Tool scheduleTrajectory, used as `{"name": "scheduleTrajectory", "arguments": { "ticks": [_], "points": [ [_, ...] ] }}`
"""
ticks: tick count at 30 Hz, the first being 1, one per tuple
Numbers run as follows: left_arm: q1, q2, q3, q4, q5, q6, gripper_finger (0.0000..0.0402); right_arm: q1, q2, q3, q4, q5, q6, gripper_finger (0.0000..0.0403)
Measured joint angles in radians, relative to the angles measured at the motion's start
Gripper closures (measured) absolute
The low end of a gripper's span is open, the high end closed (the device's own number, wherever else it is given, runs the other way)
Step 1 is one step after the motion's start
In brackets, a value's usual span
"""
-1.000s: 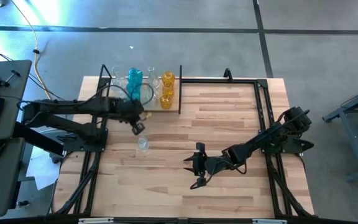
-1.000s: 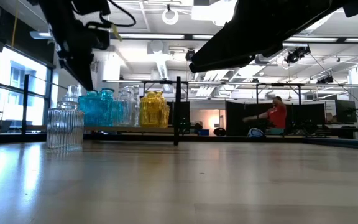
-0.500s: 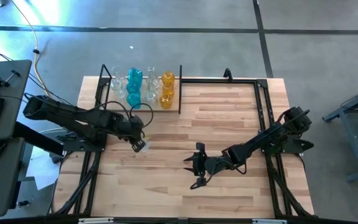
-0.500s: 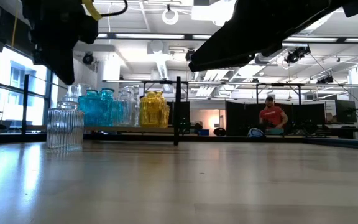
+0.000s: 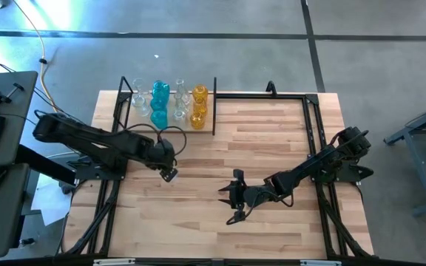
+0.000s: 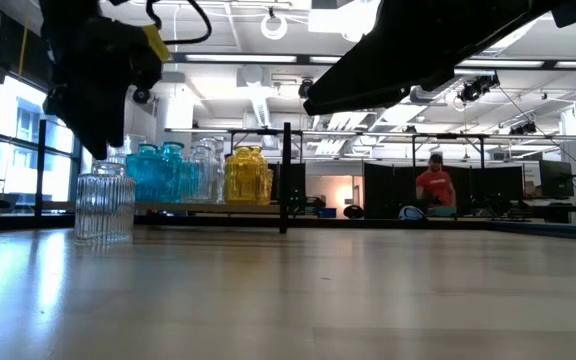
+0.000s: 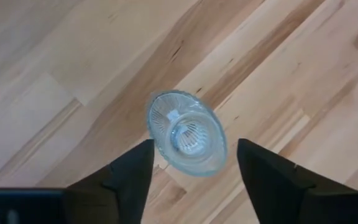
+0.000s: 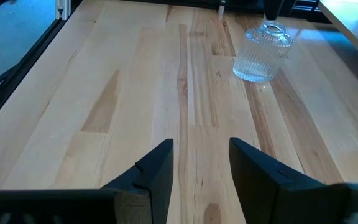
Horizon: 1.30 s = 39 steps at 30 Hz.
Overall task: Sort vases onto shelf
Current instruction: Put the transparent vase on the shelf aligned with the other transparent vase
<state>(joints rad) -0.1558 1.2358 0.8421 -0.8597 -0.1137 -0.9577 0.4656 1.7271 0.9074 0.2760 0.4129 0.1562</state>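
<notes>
Below left gripper (image 7: 191, 171)'s parted jaws: clear vase (image 7: 186, 132).

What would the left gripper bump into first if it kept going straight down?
Probably the clear vase: the left gripper points down over it, open, a finger at either side. Below that is the table.

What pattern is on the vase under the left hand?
Clear glass vase with vertical ribs; right wrist view shows it best.
</notes>
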Motion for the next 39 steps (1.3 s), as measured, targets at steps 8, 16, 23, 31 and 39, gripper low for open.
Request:
{"name": "scheduleTrajectory", "arguments": {
  "ticks": [8,16,23,31,39],
  "points": [
    [0.0,0.06,0.0,0.008,0.0,0.009,0.0156,0.0,0.0,0.0,0.001,0.0,0.0,0.0265],
    [0.0,0.107,0.0,0.01,-0.001,0.033,0.0158,0.0,0.0,0.0,-0.001,0.0,0.0,0.0265],
    [0.009,0.125,0.004,-0.003,0.024,0.135,0.0197,0.0,0.0,0.0,-0.001,0.0,0.0,0.0265],
    [0.013,0.124,0.08,-0.133,0.009,0.306,0.0268,0.0,0.0,0.0,-0.001,0.0,0.0,0.0265],
    [0.013,0.124,0.109,-0.201,0.02,0.319,0.0291,0.0,0.0,0.0,-0.002,0.0,0.0,0.0265]
  ]
}}
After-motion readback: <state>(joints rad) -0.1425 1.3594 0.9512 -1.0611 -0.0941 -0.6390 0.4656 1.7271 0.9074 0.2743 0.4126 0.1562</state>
